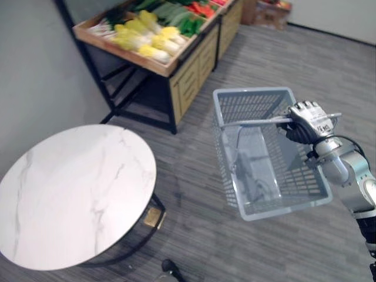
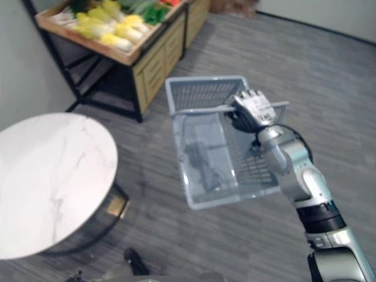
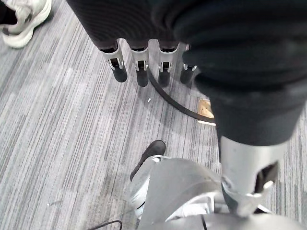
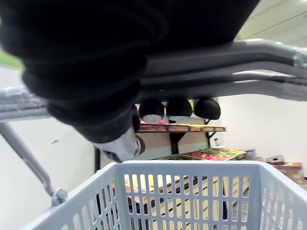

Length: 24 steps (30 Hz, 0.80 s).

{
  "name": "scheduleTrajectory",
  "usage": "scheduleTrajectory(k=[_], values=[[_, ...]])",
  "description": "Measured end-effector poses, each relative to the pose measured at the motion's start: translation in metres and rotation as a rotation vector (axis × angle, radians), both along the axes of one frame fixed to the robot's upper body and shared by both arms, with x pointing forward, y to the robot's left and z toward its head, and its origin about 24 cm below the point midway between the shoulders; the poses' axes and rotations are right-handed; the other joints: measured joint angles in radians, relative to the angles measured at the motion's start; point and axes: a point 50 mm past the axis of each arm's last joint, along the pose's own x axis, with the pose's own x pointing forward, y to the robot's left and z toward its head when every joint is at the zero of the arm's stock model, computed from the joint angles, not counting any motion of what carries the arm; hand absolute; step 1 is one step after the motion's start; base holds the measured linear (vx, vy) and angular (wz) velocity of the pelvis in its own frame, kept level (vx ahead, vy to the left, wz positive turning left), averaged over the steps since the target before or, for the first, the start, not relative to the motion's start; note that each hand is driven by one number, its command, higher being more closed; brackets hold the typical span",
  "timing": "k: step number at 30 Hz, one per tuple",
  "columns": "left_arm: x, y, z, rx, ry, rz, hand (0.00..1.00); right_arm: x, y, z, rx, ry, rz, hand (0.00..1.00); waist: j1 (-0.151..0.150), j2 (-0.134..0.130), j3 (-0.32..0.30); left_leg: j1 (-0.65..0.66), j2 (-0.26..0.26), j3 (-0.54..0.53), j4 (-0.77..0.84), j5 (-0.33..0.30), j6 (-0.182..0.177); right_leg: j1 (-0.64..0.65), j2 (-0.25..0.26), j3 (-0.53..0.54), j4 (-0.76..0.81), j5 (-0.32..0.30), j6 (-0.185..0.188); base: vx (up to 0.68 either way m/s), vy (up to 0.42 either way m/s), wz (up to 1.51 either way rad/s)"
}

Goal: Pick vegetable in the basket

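Looking down through the head camera, I see the right hand (image 1: 308,120) at the right middle of the frame, fingers curled round the grey handle (image 1: 252,123) of a pale blue-grey plastic basket (image 1: 282,209). The basket hangs from that grip above the grey striped floor (image 1: 276,53), with its open top turned toward the camera and its slotted walls showing on all sides. In the right wrist view the dark fingertips (image 4: 178,109) sit tucked under the handle bars, so I read this hand as clamped on the handle, with the basket's near wall just below them.

The vegetables (image 1: 147,36) lie at the upper left of the frame in a wooden stand (image 1: 191,70) on a black frame, well apart from the basket. Pale yellow cabbages fill the nearest tray, green ones (image 1: 176,14) lie beyond them, and red ones (image 1: 202,8) touch the top edge. Which kinds the green and red ones are, I cannot tell.

A round white marble table (image 1: 70,188) takes up the lower left, between the stand and the bottom edge.

The left hand (image 3: 140,60) shows in the left wrist view, fingers straight and relaxed, pointing down at the carpet and holding nothing. A person's white shoe (image 3: 24,21) sits at the upper left corner of that view.
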Motion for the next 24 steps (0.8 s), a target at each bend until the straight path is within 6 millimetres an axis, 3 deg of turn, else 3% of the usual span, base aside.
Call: scheduleTrajectory(k=[2, 5, 7, 8, 9, 10, 11, 13, 14, 15, 17, 19, 21, 24], values=[[-0.001, -0.002, -0.001, 0.01, 0.008, 0.008, 0.0, -0.002, -0.003, -0.006, 0.011, 0.007, -0.009, 1.0, -0.009, 0.028, 0.001, 0.014, 0.048, 0.015, 0.017, 0.011, -0.017, 0.01, 0.031, -0.022, -0.038, -0.026, 0.006, -0.17, -0.255, -0.82], [0.0, -0.003, -0.001, 0.012, 0.004, 0.012, 0.0, -0.013, -0.023, -0.027, 0.038, 0.068, -0.088, 1.0, -0.021, 0.058, 0.009, 0.059, 0.11, 0.008, 0.018, 0.048, -0.062, 0.053, 0.097, -0.04, -0.069, -0.06, -0.029, -0.19, -0.247, -0.42], [-0.008, -0.004, -0.002, 0.022, 0.019, 0.016, 0.0, -0.018, -0.034, -0.036, 0.075, 0.086, -0.147, 1.0, -0.041, 0.06, 0.022, 0.073, 0.118, -0.097, 0.035, 0.077, -0.086, 0.081, 0.114, -0.032, -0.075, -0.074, -0.052, -0.19, -0.178, -0.26], [-0.011, -0.007, -0.003, 0.016, 0.023, 0.019, 0.0, -0.018, -0.037, -0.037, 0.076, 0.083, -0.169, 1.0, -0.045, 0.061, 0.023, 0.072, 0.104, -0.194, 0.056, 0.091, -0.1, 0.082, 0.108, -0.004, -0.075, -0.082, -0.054, -0.16, -0.051, -0.95], [-0.016, -0.015, -0.005, -0.003, 0.034, 0.033, 0.0, -0.017, -0.038, -0.038, 0.097, 0.07, -0.185, 1.0, -0.032, 0.063, 0.028, 0.074, 0.032, -0.422, 0.095, 0.048, -0.142, 0.075, 0.094, 0.077, -0.08, -0.088, -0.055, -0.14, -0.003, -1.19], [-0.019, -0.02, -0.007, -0.015, 0.04, 0.035, 0.0, -0.017, -0.038, -0.039, 0.105, 0.068, -0.187, 1.0, -0.027, 0.064, 0.029, 0.079, -0.019, -0.517, 0.11, 0.0, -0.17, 0.064, 0.084, 0.116, -0.079, -0.087, -0.053, -0.18, 0.081, -1.74], [-0.026, -0.028, -0.009, -0.044, 0.056, 0.04, 0.0, -0.016, -0.035, -0.04, 0.125, 0.065, -0.184, 1.0, -0.006, 0.065, 0.029, 0.109, -0.116, -0.645, 0.129, -0.103, -0.192, 0.025, 0.081, 0.202, -0.075, -0.088, -0.058, -0.13, 0.14, -1.5], [-0.037, -0.031, -0.01, -0.061, 0.083, 0.052, 0.0, -0.017, -0.032, -0.042, 0.153, 0.066, -0.177, 1.0, -0.011, 0.07, 0.034, 0.149, -0.147, -0.677, 0.126, -0.225, -0.182, -0.01, 0.111, 0.266, -0.076, -0.084, -0.063, -0.11, 0.228, -1.41], [-0.037, -0.03, -0.01, -0.06, 0.084, 0.06, 0.0, -0.018, -0.034, -0.042, 0.152, 0.065, -0.18, 1.0, -0.014, 0.069, 0.035, 0.162, -0.147, -0.676, 0.111, -0.249, -0.181, -0.013, 0.113, 0.271, -0.076, -0.081, -0.058, -0.06, 0.266, -0.8], [-0.035, -0.03, -0.01, -0.063, 0.077, 0.062, 0.0, -0.02, -0.04, -0.041, 0.147, 0.057, -0.198, 1.0, -0.026, 0.074, 0.035, 0.175, -0.148, -0.666, 0.074, -0.311, -0.174, -0.017, 0.111, 0.279, -0.08, -0.066, -0.034, -0.08, 0.266, -0.32], [-0.03, -0.027, -0.009, -0.055, 0.06, 0.067, 0.0, -0.025, -0.048, -0.046, 0.16, 0.066, -0.231, 1.0, -0.03, 0.055, 0.045, 0.172, -0.181, -0.637, 0.072, -0.321, -0.157, -0.028, 0.071, 0.294, -0.091, -0.038, -0.018, -0.05, 0.219, -0.25], [-0.029, -0.026, -0.009, -0.051, 0.063, 0.053, 0.0, -0.033, -0.053, -0.056, 0.158, 0.099, -0.244, 1.0, -0.03, 0.039, 0.04, 0.172, -0.205, -0.619, 0.035, -0.302, -0.146, -0.03, 0.048, 0.285, -0.13, 0.004, -0.025, 0.03, 0.117, -0.12], [-0.016, -0.024, -0.008, -0.042, 0.042, 0.011, 0.0, -0.04, -0.06, -0.064, 0.197, 0.107, -0.278, 1.0, -0.038, 0.031, 0.033, 0.177, -0.233, -0.619, -0.053, -0.252, -0.141, -0.048, 0.029, 0.229, -0.163, 0.053, -0.026, 0.07, 0.05, 0.09], [0.007, -0.028, -0.007, -0.048, -0.006, -0.027, 0.0, -0.051, -0.071, -0.083, 0.249, 0.164, -0.354, 1.0, -0.038, 0.054, 0.036, 0.196, -0.237, -0.642, -0.151, -0.187, -0.151, -0.061, 0.03, 0.186, -0.17, 0.068, -0.023, 0.13, -0.03, 0.25]])
